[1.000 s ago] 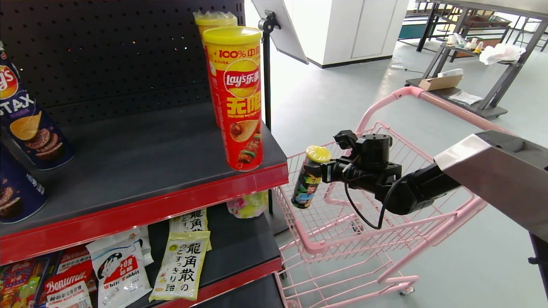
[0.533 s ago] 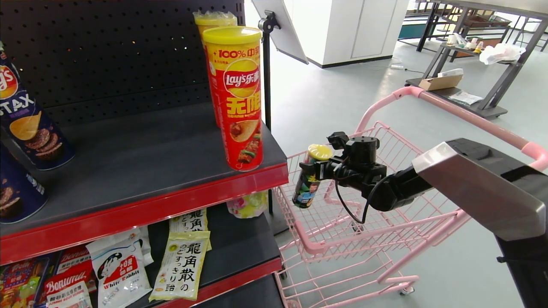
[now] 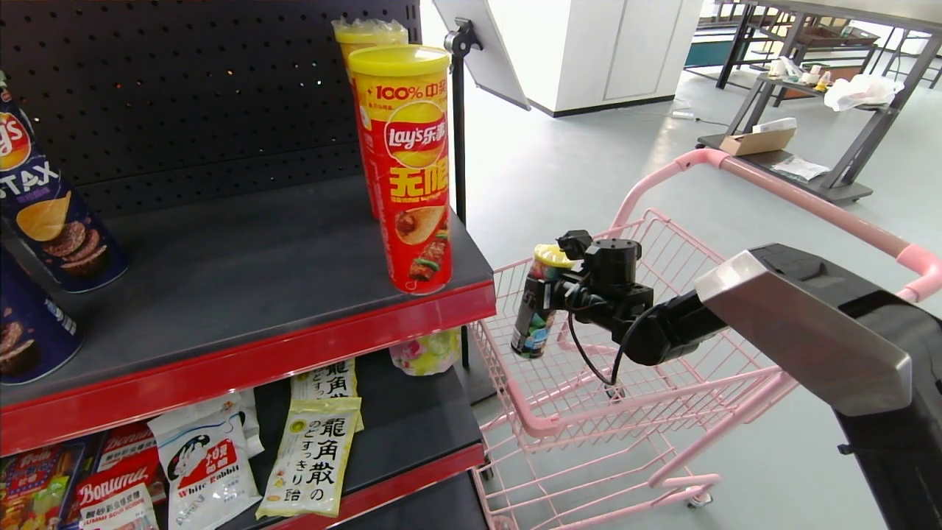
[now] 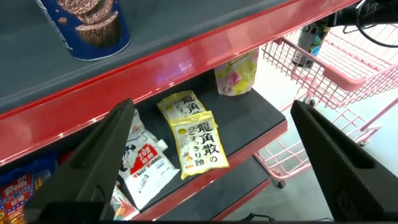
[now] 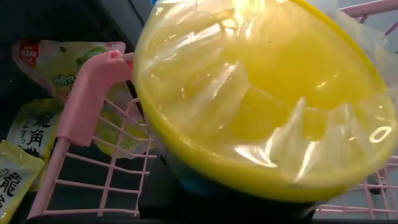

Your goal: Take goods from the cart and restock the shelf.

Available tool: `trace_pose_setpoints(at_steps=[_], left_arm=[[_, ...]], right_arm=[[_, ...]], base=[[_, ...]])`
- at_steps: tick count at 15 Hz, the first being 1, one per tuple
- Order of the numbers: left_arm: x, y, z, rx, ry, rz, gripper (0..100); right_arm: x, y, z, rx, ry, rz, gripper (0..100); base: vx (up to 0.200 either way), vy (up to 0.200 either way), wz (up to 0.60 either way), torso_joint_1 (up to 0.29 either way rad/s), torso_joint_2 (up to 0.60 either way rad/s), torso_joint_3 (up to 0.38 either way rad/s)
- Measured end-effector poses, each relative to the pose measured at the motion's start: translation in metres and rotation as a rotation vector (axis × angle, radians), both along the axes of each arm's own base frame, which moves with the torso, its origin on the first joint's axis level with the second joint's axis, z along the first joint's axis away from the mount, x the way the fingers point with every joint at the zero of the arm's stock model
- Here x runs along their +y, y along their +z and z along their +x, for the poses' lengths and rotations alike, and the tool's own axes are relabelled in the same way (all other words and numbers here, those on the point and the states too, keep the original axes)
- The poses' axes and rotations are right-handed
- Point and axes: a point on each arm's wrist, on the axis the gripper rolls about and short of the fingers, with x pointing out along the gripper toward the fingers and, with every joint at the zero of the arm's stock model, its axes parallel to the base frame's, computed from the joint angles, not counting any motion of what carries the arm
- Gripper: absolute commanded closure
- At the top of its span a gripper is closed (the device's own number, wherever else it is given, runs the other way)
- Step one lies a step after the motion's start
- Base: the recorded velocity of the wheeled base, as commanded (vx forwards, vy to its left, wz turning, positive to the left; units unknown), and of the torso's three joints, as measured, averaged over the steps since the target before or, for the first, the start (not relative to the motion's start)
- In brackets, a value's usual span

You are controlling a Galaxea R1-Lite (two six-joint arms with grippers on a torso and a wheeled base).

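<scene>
Yellow-lidded can [image 3: 535,309] clamped in the right jaws, near upright, above the pink cart [image 3: 780,190] corner just beside the shelf [image 3: 257,280]. Grip sits high near the lid, probably so the base can land flat on the deck. Left jaws wide, empty, facing the lower-shelf candy bags [image 4: 196,140].

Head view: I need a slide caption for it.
Right gripper holds a yellow-lidded can above the pink cart, beside the red-edged shelf.
</scene>
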Motion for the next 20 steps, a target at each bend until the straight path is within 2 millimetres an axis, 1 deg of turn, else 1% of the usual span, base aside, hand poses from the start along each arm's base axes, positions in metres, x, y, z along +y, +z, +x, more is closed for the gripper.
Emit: trace_pose_setpoints(at_steps=[1, 2, 4, 5, 7, 9, 12, 13, 15, 17, 19, 20], left_arm=[[0.0, 0.001, 0.0, -0.002, -0.001, -0.001, 0], [0.0, 0.002, 0.0, -0.003, -0.001, -0.002, 0], [0.0, 0.004, 0.0, -0.006, 0.001, 0.0, 0], [0.0, 0.004, 0.0, -0.003, 0.007, 0.005, 0], [-0.001, 0.008, 0.003, 0.007, 0.014, 0.022, 0], [-0.004, 0.015, 0.011, 0.033, 0.003, 0.052, 0], [-0.011, 0.023, 0.026, 0.039, -0.035, 0.059, 0], [-0.013, 0.021, 0.03, 0.052, -0.038, 0.072, 0], [-0.014, 0.02, 0.034, 0.066, -0.041, 0.107, 0], [-0.015, 0.02, 0.036, 0.077, -0.042, 0.126, 0], [-0.016, 0.02, 0.038, 0.08, -0.042, 0.145, 0], [-0.016, 0.02, 0.038, 0.082, -0.038, 0.15, 0]], right_arm=[[-0.001, 0.006, -0.002, -0.007, -0.008, -0.002, 100], [-0.003, 0.016, -0.007, -0.016, -0.01, 0.0, 100], [-0.01, 0.044, -0.024, -0.035, -0.015, 0.004, 100], [-0.016, 0.062, -0.038, -0.051, -0.017, 0.008, 100], [-0.029, 0.1, -0.068, -0.094, -0.023, 0.015, 100], [-0.049, 0.135, -0.107, -0.111, -0.038, -0.013, 100], [-0.077, 0.171, -0.175, -0.091, -0.053, -0.063, 100], [-0.085, 0.178, -0.198, -0.086, -0.059, -0.082, 100], [-0.102, 0.183, -0.243, -0.068, -0.065, -0.124, 100], [-0.115, 0.179, -0.279, -0.06, -0.081, -0.155, 100], [-0.122, 0.178, -0.299, -0.082, -0.113, -0.161, 100], [-0.124, 0.179, -0.305, -0.095, -0.116, -0.156, 100]], base=[[0.0, 0.0, 0.0, 0.0, 0.0, 0.0], [0.0, 0.0, 0.0, 0.0, 0.0, 0.0], [0.0, 0.0, 0.0, 0.0, 0.0, 0.0], [0.0, 0.0, 0.0, 0.0, 0.0, 0.0], [0.0, 0.0, 0.0, 0.0, 0.0, 0.0], [0.0, 0.0, 0.0, 0.0, 0.0, 0.0], [0.0, 0.0, 0.0, 0.0, 0.0, 0.0], [0.0, 0.0, 0.0, 0.0, 0.0, 0.0], [0.0, 0.0, 0.0, 0.0, 0.0, 0.0], [0.0, 0.0, 0.0, 0.0, 0.0, 0.0], [0.0, 0.0, 0.0, 0.0, 0.0, 0.0], [-0.2, 0.0, 0.0, 0.002, 0.0, 0.012]])
